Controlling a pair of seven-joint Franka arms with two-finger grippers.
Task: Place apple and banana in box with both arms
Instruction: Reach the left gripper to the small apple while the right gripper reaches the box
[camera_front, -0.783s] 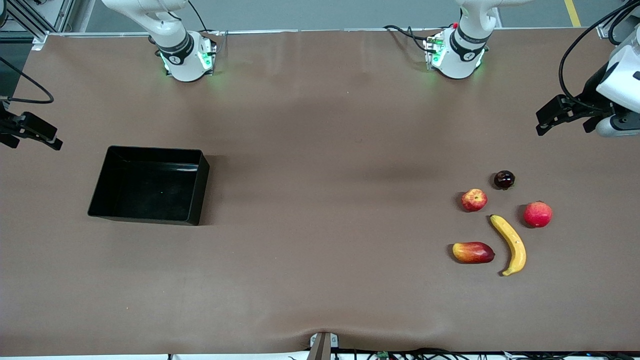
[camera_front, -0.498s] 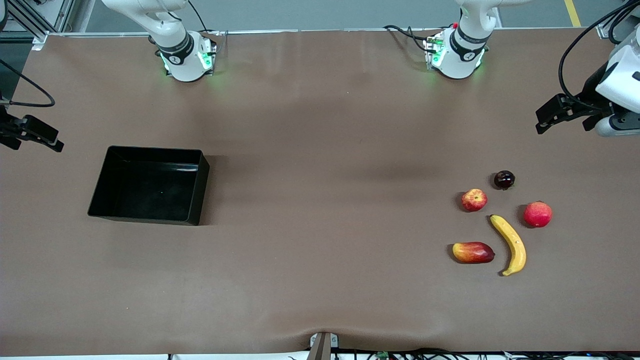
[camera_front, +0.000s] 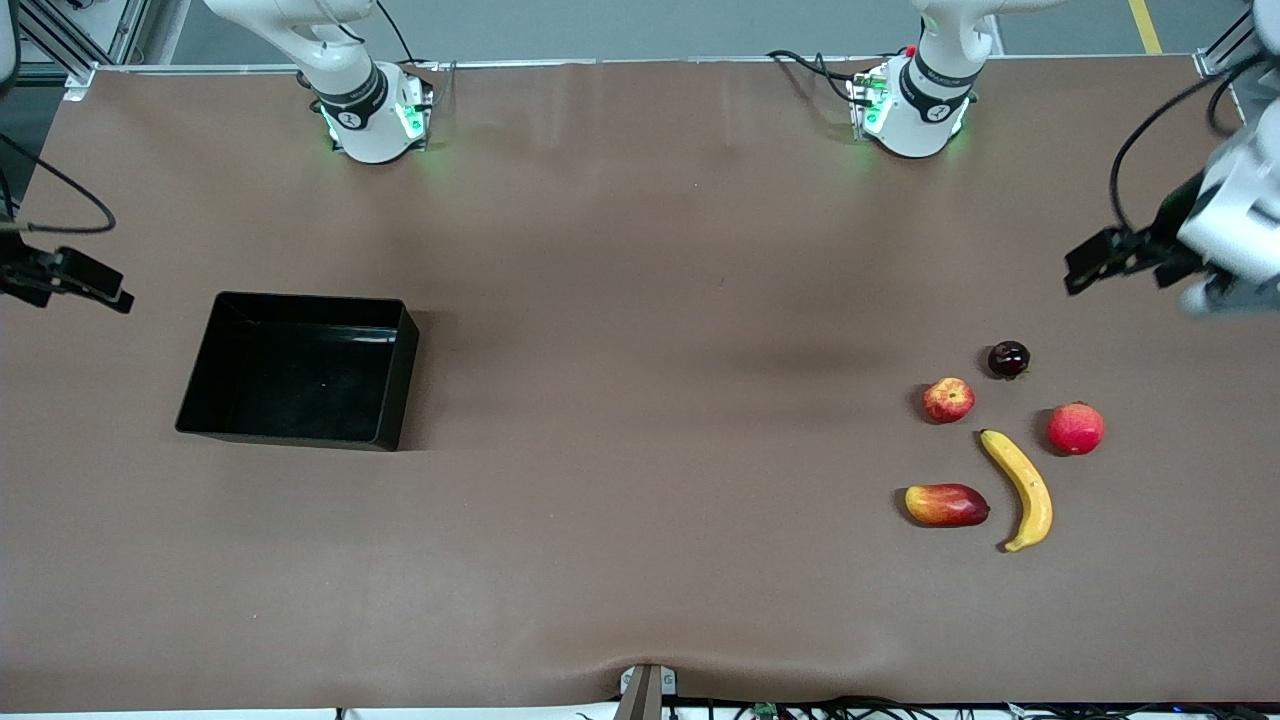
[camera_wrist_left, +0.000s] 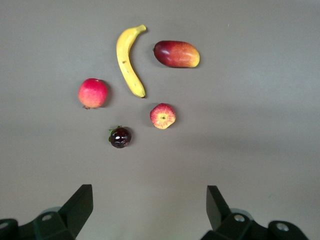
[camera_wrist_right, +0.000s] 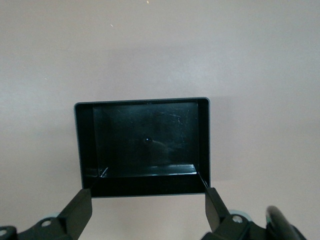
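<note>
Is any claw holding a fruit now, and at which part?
Nothing is held. The left claw is open above the table near the fruits; the right claw is open beside the box.

Even, soft overhead light; faint shadows beside the fruit; motion blur on the left arm (camera_front: 1225, 235).

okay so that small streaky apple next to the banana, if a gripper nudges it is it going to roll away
Probably, a little. The apple looks round and sits loose on the flat table, so a sideways nudge could send it toward the banana. Its skin looks smooth, so the fingers might slip unless they close across its widest part.
</note>
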